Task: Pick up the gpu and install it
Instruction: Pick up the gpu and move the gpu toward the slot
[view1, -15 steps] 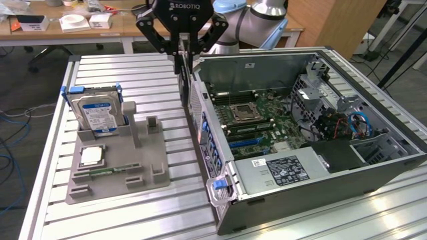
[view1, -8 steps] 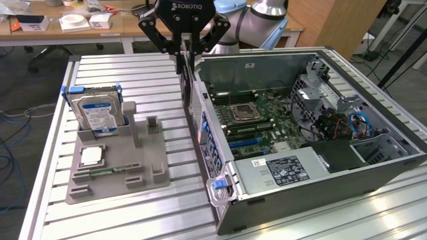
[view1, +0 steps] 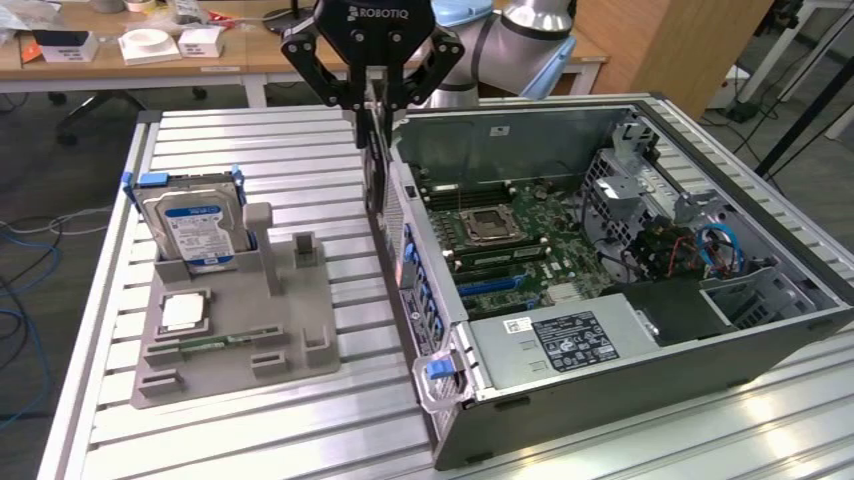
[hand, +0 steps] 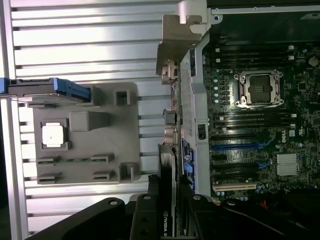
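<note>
gpu (view1: 379, 165): being held edge-down just beside the computer case (view1: 627, 400) wall.
gripper (view1: 375, 108): being pinched onto the gpu's top edge.
hard drive (view1: 198, 228): being cradled upright, well apart.

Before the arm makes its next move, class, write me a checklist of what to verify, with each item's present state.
1. Graphics card gripped by the tool: ok.
2. Card hanging upright: ok.
3. Card over the blue slots: not ok, it hangs just outside the case wall.
4. Blue slots empty: ok, as far as can be seen.
5. Card's lower edge lined up with a slot: cannot tell.
</note>
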